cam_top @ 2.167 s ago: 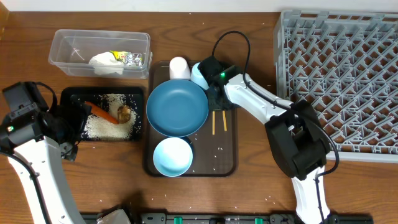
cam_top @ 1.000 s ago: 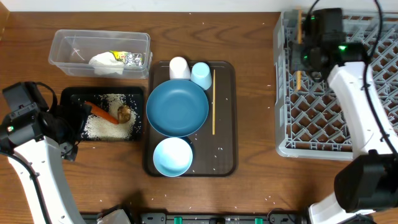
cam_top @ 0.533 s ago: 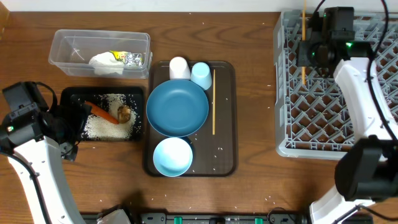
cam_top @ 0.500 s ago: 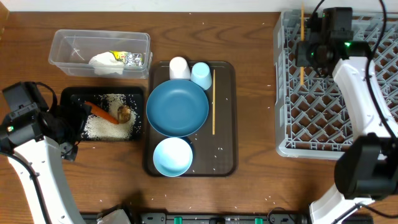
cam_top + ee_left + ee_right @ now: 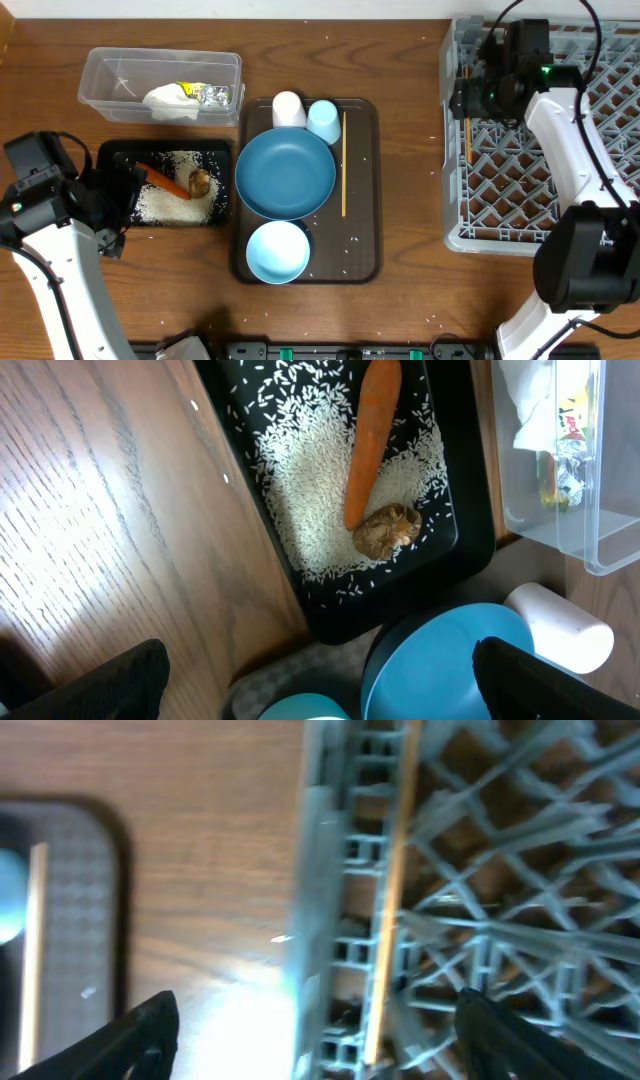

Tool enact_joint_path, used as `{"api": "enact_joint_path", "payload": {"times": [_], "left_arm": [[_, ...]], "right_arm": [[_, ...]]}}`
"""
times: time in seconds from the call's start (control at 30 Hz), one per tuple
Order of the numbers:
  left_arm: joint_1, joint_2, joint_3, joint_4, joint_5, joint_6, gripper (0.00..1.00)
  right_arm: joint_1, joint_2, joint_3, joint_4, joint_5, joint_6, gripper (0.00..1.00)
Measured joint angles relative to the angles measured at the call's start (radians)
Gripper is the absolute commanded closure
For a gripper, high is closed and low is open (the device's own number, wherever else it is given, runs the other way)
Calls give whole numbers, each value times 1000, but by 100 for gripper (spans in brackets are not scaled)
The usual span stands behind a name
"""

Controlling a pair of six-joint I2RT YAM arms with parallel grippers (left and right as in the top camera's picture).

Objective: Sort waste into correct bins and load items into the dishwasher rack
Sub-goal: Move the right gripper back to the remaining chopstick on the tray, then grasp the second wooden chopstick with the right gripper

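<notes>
Left arm (image 5: 60, 270), right arm (image 5: 575, 140): white links, black joints, black cables; right shows green light (image 5: 545, 71).

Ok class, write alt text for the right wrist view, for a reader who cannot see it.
A wooden chopstick lies along the edge of the grey rack, framed by the open right pincer; the picture is blurred. At left, a brown tray holds a second chopstick.

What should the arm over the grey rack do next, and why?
Probably lift the right gripper and swing to the dark brown serving tray: its jaws stand open, one wooden chopstick lies in the grey plastic rack, and a second chopstick waits there.
</notes>
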Motion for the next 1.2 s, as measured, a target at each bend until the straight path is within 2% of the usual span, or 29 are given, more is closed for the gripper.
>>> {"api": "enact_joint_path", "payload": {"times": [0.2, 0.4, 0.5, 0.7, 1.07, 1.2], "left_arm": [[0, 0, 0, 0, 0, 0, 2], [0, 0, 0, 0, 0, 0, 2], [0, 0, 0, 0, 0, 0, 2], [0, 0, 0, 0, 0, 0, 2], [0, 0, 0, 0, 0, 0, 2], [0, 0, 0, 0, 0, 0, 2]], "right_arm": [[111, -78, 0, -5, -61, 39, 5], [325, -90, 1, -21, 20, 158, 5], [408, -62, 1, -23, 74, 240, 9], [502, 44, 1, -17, 147, 379, 25], [534, 235, 0, 31, 164, 480, 37], [533, 280, 0, 37, 164, 507, 38]]}}
